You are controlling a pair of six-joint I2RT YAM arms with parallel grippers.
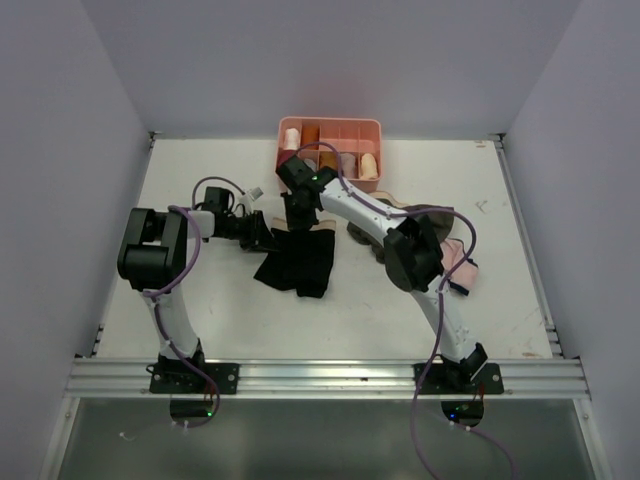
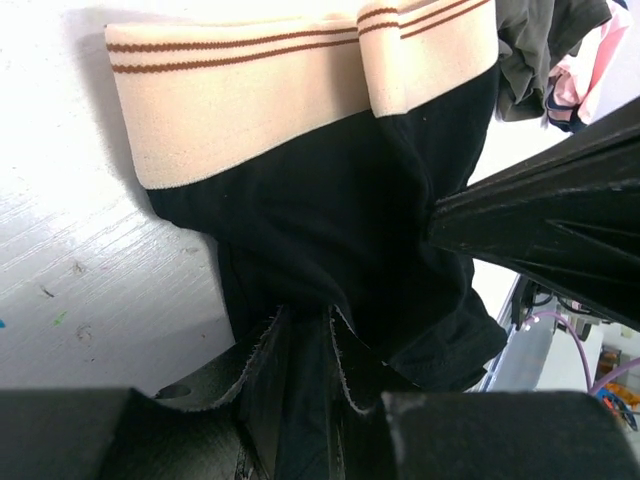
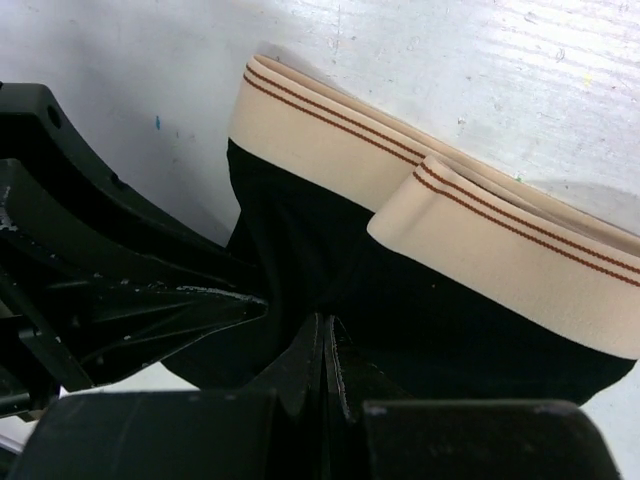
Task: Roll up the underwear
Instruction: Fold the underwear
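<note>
Indoors, scuffed white table (image 1: 330, 330), pale lilac walls (image 1: 60, 150), right arm's jaws clamped on black underwear (image 1: 300, 264), left arm's partly open

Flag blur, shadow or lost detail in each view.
Top external: even light, sharp, but the underwear is a flat black patch without fold detail. Left wrist: the left gripper is close and blurred; the waistband is crisp. Right wrist: the right gripper is soft and dark; a shadow lies on the table above the waistband.
</note>
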